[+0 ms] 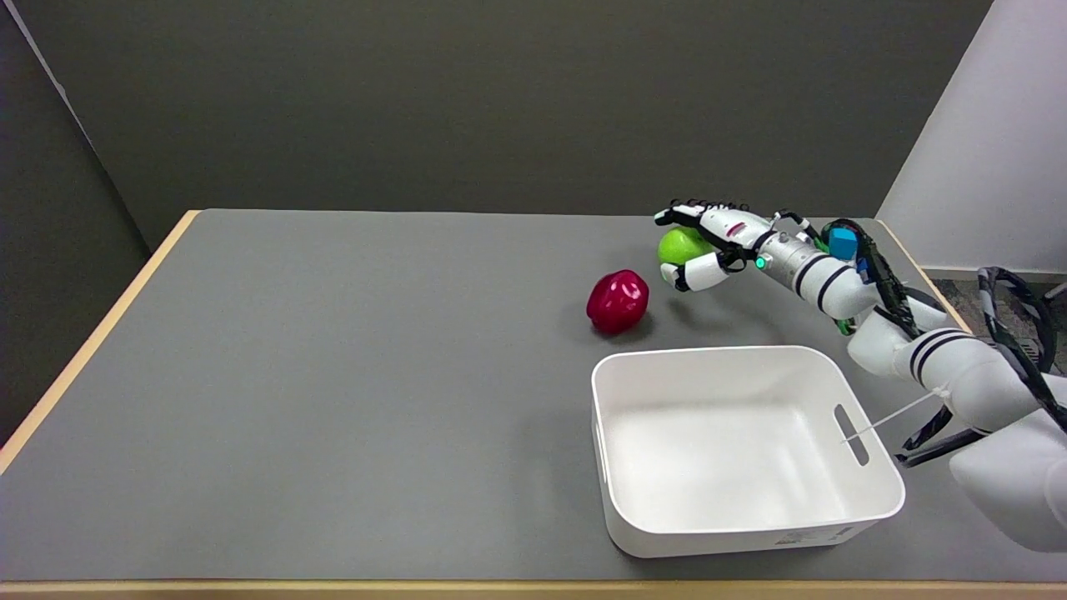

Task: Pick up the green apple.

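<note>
A robot's right hand [708,243] closes around a green apple [681,246] toward the far right of a grey table [333,375], its white arm [900,333] reaching in from the lower right of the head view. The fingers [696,210] arch over the top and far side of the fruit, lying close together, while the thumb [693,273] curls in beneath its near side, so the apple sits cupped between the two with only its left face showing (the palm hides the rest). Fingers and thumb both appear to touch the fruit. A shadow lies on the tabletop below and to the right of the hand; whether the apple still rests on the surface or hangs just clear of it cannot be told from this angle.

A red apple [618,302] lies on the table just beside the green one, nearer the camera and to the left, apart from the hand. Nearer still, at the table's front right, stands a white plastic bin [867,500] with a slot handle in its right wall, its inside bare. A wooden edge trims the table, and dark walls rise behind it
</note>
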Controlling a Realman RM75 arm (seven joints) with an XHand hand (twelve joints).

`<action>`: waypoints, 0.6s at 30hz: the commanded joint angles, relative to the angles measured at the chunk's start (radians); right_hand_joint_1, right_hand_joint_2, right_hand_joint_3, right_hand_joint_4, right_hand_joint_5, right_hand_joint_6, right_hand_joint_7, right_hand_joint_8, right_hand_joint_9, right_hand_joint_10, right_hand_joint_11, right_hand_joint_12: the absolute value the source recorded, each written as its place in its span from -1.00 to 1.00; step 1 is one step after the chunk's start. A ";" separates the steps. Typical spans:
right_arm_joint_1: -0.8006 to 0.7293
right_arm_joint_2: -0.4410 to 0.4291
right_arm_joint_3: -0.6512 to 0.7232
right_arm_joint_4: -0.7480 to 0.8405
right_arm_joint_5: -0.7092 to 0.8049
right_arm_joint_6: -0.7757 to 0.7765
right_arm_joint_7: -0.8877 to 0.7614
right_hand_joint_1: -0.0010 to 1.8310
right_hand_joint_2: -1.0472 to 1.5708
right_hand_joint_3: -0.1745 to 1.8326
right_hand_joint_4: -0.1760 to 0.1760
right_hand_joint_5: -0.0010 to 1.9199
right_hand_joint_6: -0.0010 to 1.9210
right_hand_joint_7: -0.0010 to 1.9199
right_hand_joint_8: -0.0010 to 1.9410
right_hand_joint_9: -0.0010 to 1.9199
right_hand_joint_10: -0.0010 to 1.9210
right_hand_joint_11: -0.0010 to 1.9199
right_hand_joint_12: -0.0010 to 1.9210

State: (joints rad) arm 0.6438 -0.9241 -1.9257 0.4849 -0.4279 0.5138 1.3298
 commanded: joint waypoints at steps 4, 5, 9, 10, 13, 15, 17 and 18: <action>0.001 -0.024 0.000 -0.052 -0.003 -0.026 0.001 -0.35 0.27 0.18 0.58 -0.85 -0.53 -0.82 -0.70 -0.86 -0.37 -0.93 0.14; 0.000 -0.025 0.000 -0.050 -0.003 -0.026 0.001 -0.33 0.27 0.18 0.58 -0.84 -0.53 -0.82 -0.70 -0.86 -0.37 -0.93 0.15; 0.000 -0.027 0.000 -0.047 -0.003 -0.026 0.001 -0.22 0.29 0.18 0.57 -0.81 -0.52 -0.79 -0.69 -0.81 -0.34 -0.91 0.19; 0.000 -0.028 0.000 -0.045 -0.003 -0.026 0.001 -0.16 0.31 0.16 0.56 -0.79 -0.52 -0.75 -0.68 -0.78 -0.31 -0.89 0.23; -0.002 -0.029 0.000 -0.040 -0.003 -0.023 -0.008 -0.06 0.36 0.13 0.55 -0.74 -0.45 -0.66 -0.64 -0.70 -0.24 -0.83 0.33; -0.002 -0.029 0.002 -0.037 -0.003 -0.015 -0.034 -0.01 0.42 0.08 0.58 -0.71 -0.19 -0.53 -0.50 -0.60 -0.11 -0.72 0.43; -0.007 -0.029 0.008 -0.028 -0.001 -0.012 -0.058 0.00 0.47 0.06 0.58 -0.70 -0.02 -0.45 -0.36 -0.50 0.04 -0.63 0.53; -0.013 -0.028 0.013 -0.022 -0.001 -0.010 -0.063 -0.03 0.53 -0.05 0.58 -0.65 0.15 -0.42 -0.27 -0.44 0.11 -0.58 0.58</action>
State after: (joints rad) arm 0.6449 -0.9452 -1.9237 0.4498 -0.4281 0.4967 1.3291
